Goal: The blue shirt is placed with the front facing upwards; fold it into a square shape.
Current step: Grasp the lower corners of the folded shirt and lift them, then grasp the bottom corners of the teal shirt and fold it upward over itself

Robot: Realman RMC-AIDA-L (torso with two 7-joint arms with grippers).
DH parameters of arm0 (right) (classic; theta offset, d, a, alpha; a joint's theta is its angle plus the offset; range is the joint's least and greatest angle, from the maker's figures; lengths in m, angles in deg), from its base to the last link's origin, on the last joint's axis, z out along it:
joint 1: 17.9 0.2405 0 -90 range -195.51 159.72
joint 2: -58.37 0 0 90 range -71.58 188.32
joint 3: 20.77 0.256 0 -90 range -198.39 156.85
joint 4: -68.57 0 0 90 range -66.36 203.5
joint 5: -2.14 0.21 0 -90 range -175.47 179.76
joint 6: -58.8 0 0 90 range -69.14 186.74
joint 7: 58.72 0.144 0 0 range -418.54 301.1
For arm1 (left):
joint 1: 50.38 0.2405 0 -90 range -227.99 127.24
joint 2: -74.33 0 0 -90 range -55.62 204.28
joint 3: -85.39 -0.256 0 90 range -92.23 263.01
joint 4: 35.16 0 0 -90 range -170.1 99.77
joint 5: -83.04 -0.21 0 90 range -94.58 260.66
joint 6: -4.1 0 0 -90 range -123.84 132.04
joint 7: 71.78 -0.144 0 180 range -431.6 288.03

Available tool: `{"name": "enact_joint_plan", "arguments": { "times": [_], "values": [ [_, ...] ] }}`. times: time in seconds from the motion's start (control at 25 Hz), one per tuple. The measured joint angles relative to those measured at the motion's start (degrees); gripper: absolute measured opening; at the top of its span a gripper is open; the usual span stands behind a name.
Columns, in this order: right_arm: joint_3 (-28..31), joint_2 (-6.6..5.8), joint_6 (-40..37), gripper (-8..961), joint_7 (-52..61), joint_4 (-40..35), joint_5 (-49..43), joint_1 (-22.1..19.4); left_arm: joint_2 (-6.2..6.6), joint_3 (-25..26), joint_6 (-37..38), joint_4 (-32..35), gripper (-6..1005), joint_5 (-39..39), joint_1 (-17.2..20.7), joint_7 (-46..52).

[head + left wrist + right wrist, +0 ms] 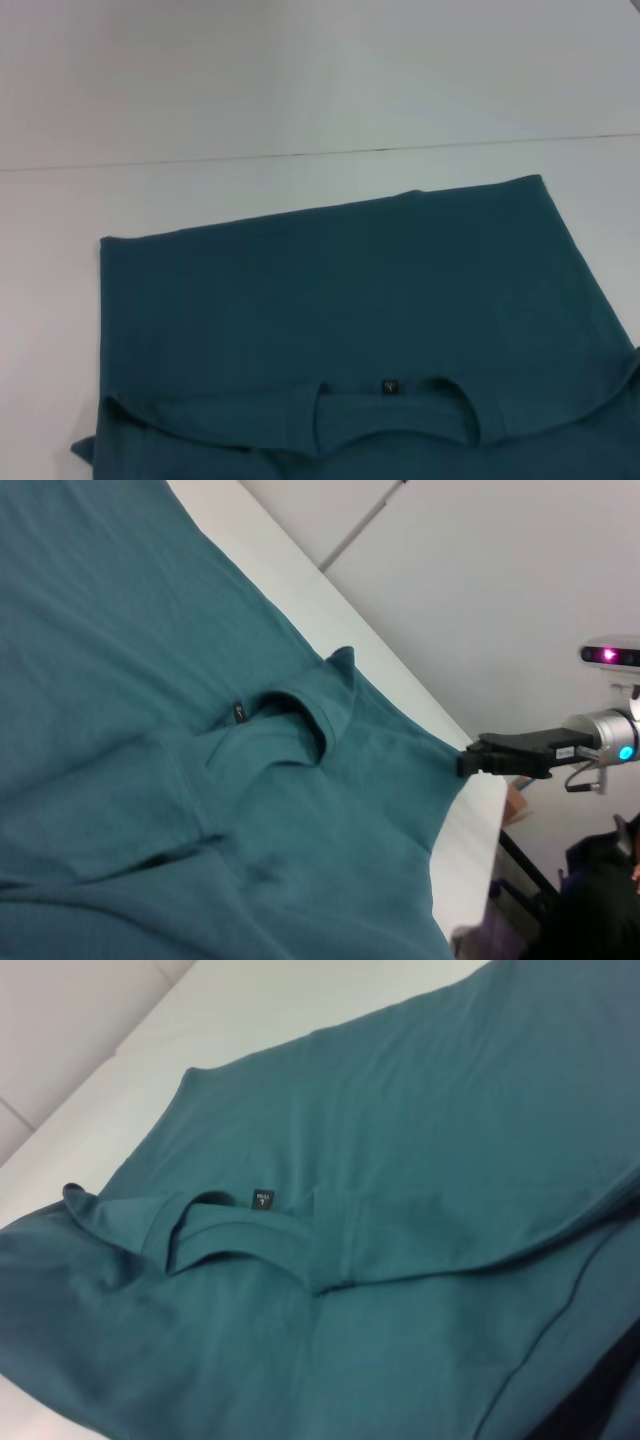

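Collar (392,412) edge of the blue shirt (340,290) sits nearest me, plain back up. Right gripper (470,762) pinches the shoulder corner; left gripper's state I can't tell. Mid-fold; next, carry it across evenly.

The blue shirt (340,300) is seen from above and in front in the head view; its neck label (238,713) is caught closer up, obliquely, by both wrist views.

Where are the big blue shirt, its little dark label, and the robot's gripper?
Teal-blue cotton shirt (330,290): head view, plain folded-over cloth.
Small dark neck label (391,386): head view, label's middle.
Right gripper (472,760): left wrist view, tip at shirt's edge.
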Motion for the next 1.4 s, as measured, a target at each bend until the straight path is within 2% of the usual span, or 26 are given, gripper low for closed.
{"name": "enact_joint_plan", "arguments": {
  "times": [0.16,0.28,0.4,0.44,0.56,0.8,0.96,1.08,1.2,1.4],
  "values": [
    [1.9,-0.04,-0.9,28,-0.5,0.0,-0.8,0.6,-0.01,0.2,0.5,0.1,15,-1.0,0.5,-0.3],
    [3.1,-0.12,-0.8,27,-0.2,0.0,-0.5,2.6,0.09,0.5,-0.4,-0.2,15,-0.7,-0.4,-0.6],
    [4.8,-0.18,0.4,27,0.2,0.2,-0.5,7.2,0.41,1.6,-2.1,-1.1,15,-0.3,-2.7,-0.7],
    [4.8,-0.18,0.4,28,0.2,0.2,-0.5,7.2,0.62,2.3,-3.1,-1.9,15,-0.2,-4.0,-0.7],
    [5.8,-0.12,2.9,29,0.8,0.5,-0.5,11.0,1.18,3.6,-6.5,-4.4,15,0.1,-7.2,-0.4],
    [6.1,0.22,11.8,27,1.4,1.7,-0.2,17.6,2.64,4.5,-17.2,-10.8,16,0.6,-14.1,1.1],
    [5.6,-0.95,19.6,28,1.3,6.5,1.1,22.0,3.40,4.6,-26.6,-13.7,16,1.1,-18.0,3.9],
    [5.3,-2.03,26.2,28,0.9,11.1,1.2,25.1,3.19,4.6,-32.7,-14.3,16,1.2,-20.1,5.6],
    [4.9,-2.55,33.6,29,-0.4,15.0,1.3,27.9,3.00,4.5,-39.3,-16.3,16,1.2,-22.4,6.2],
    [4.0,-1.96,45.1,29,-3.8,19.4,2.1,32.6,2.82,4.1,-51.9,-21.1,16,1.2,-26.3,6.3]
  ]
}}
